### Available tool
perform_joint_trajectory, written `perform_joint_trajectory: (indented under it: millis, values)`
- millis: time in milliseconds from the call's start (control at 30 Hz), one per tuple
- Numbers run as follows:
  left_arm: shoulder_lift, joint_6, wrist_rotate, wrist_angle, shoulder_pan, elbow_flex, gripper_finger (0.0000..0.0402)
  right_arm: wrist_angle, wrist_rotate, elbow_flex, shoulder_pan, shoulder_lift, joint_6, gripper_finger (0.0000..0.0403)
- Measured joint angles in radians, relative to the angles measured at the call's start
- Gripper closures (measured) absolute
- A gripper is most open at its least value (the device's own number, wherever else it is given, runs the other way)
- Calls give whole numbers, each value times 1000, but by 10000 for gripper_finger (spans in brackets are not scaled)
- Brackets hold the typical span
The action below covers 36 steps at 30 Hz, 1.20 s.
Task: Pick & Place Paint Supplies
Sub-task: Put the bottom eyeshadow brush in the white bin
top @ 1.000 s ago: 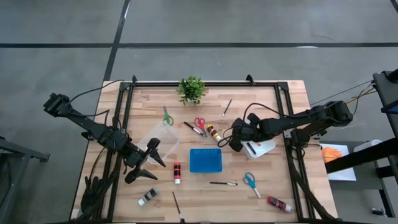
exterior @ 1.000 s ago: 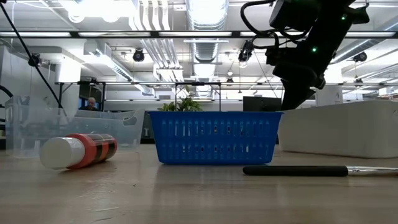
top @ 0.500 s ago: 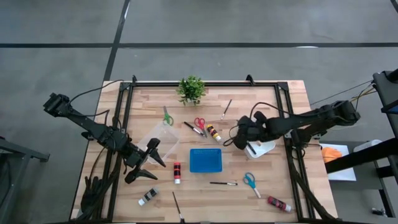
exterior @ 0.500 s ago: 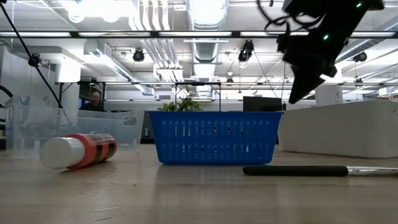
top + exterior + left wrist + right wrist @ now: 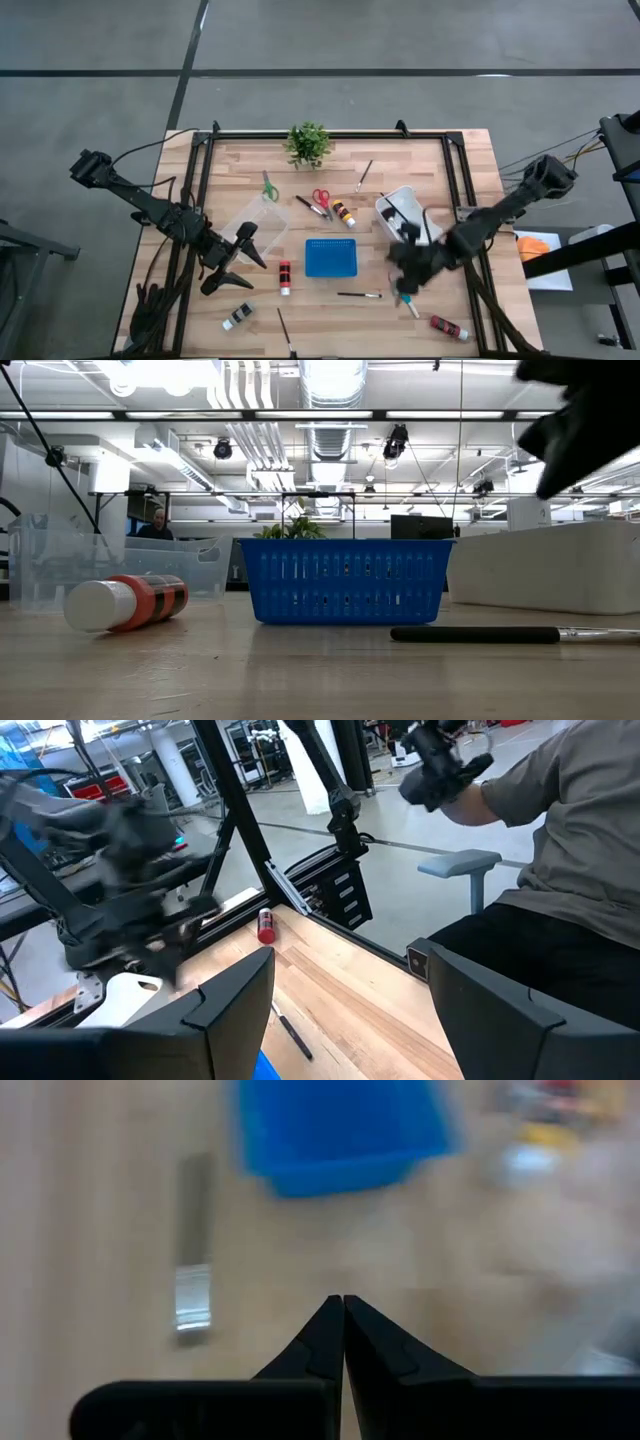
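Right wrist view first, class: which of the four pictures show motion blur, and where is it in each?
Right wrist view: blue basket and table smeared, closed fingers sharp. Left wrist view: right arm streaked, left fingers crisp. Low view: dark arm at the upper right blurred, brush sharp. High view: right gripper slightly smeared.

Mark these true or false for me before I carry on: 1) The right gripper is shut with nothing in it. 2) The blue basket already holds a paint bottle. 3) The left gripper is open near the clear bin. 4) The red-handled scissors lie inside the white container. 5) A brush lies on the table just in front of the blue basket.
1) True: the right gripper is shut and empty.
2) False: the blue basket looks empty.
3) True: the left gripper stands open beside the clear bin.
4) False: the red-handled scissors lie on the table.
5) True: the brush lies there.
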Motion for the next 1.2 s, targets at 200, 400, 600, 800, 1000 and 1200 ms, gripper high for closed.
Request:
perform_joint_trajectory:
  millis: [200, 400, 600, 800, 1000, 1200]
  values:
    - [0, 0, 0, 1, 0, 0, 132, 85, 43, 50, 199, 185, 137, 394]
    - [0, -8, -8, 4, 0, 0, 132, 64, 95, 189, 296, 367, 241, 394]
    - [0, -12, -8, 6, 0, 0, 132, -123, 107, 356, 288, 502, 245, 393]
    - [0, -22, -8, 7, 0, 0, 132, -350, 111, 458, 234, 569, 318, 347]
    - [0, -23, -8, 7, 0, 0, 133, -344, 133, 461, 226, 564, 270, 258]
    - [0, -26, -8, 7, 0, 0, 133, -343, 133, 447, 239, 573, 275, 226]
